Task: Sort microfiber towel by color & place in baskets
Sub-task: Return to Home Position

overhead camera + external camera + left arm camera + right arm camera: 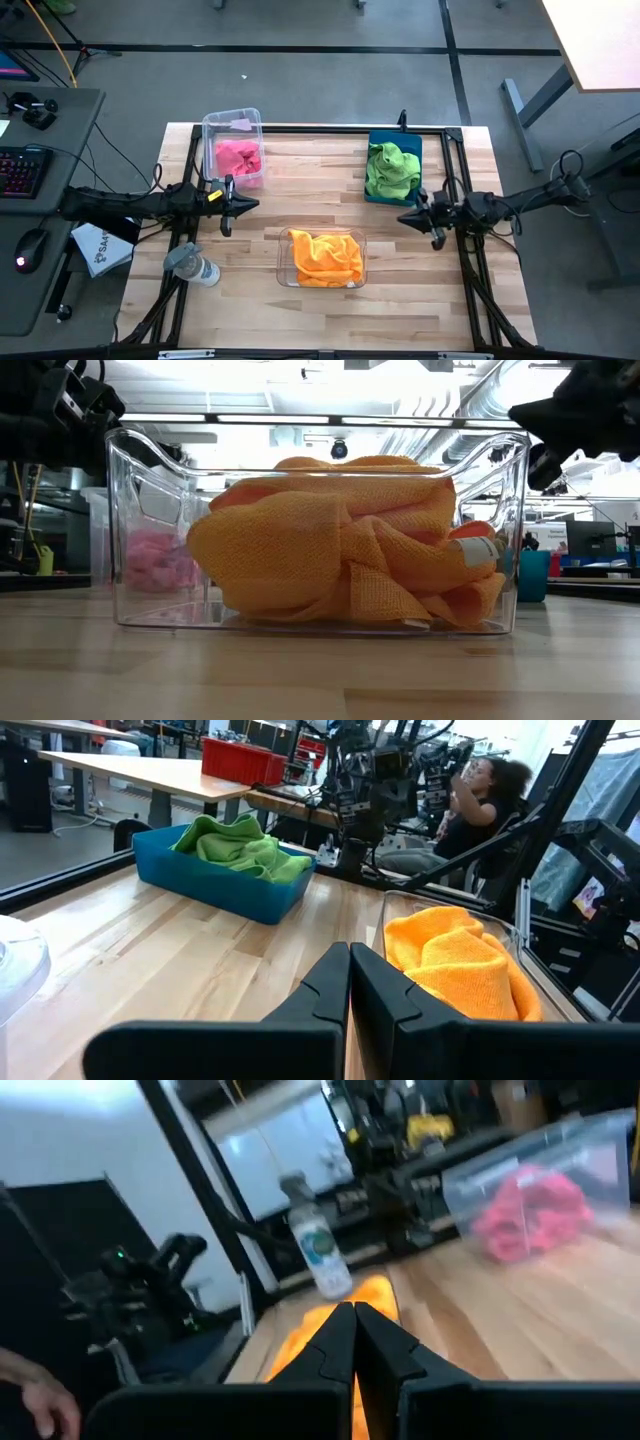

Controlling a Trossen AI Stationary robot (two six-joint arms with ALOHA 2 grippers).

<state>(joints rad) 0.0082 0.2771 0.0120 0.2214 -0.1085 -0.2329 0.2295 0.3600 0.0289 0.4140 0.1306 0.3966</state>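
**High view:** left hand (240, 207) and right hand (408, 217), both clenched and empty, flank the orange towel (325, 257). The pink towel (238, 157) lies just beyond the left, the green towel (392, 168) just beyond the right, all binned. A careless retreat could topple the bottle (192, 265) beside the left arm (130, 203).

**Low view:** the orange heap nears the rim of its bin (512, 510).

**Left wrist view alone:** a person (485, 795) sits beyond the desk (200, 950).

Both arms (130, 203) are extended inward toward each other. The left gripper (250, 205) is held with fingers (322, 992) pressed together, and the right gripper (404, 217) is likewise closed
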